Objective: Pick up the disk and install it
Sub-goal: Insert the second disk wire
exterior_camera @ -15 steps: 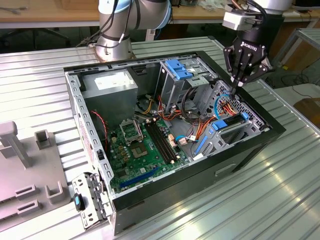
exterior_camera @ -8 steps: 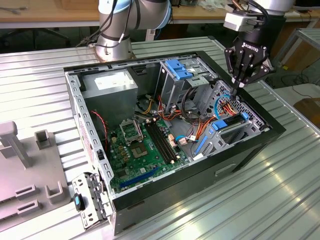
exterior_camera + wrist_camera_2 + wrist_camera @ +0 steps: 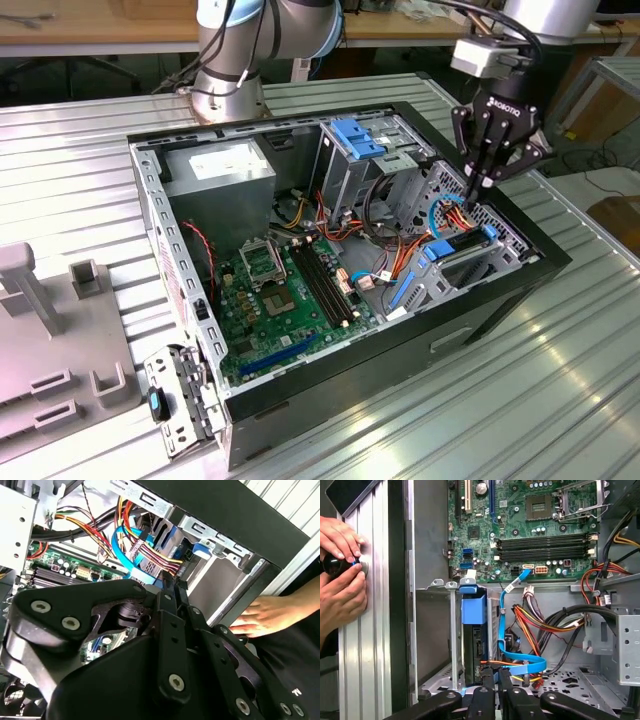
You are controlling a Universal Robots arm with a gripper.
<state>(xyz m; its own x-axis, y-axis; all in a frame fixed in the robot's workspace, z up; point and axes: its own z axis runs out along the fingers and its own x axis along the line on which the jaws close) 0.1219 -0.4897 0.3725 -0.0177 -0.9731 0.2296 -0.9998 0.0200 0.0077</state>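
The pincer (image 3: 484, 187) was held narrow, nothing gripped, fingertips at the rear edge of the disk (image 3: 474, 640) seated upright in its bay, where a straight, square push was judged best, cables (image 3: 520, 662) kept clear.

gripper (image 3: 478, 190) over drive bay, cables (image 3: 540, 622) crowding alongside, disk (image 3: 473, 645) seemingly seated, hands (image 3: 340, 575) outside case

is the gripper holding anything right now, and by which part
Cannot be told: the gripper hangs close over the disk in the case's bay, but its fingertips' contact is hidden.
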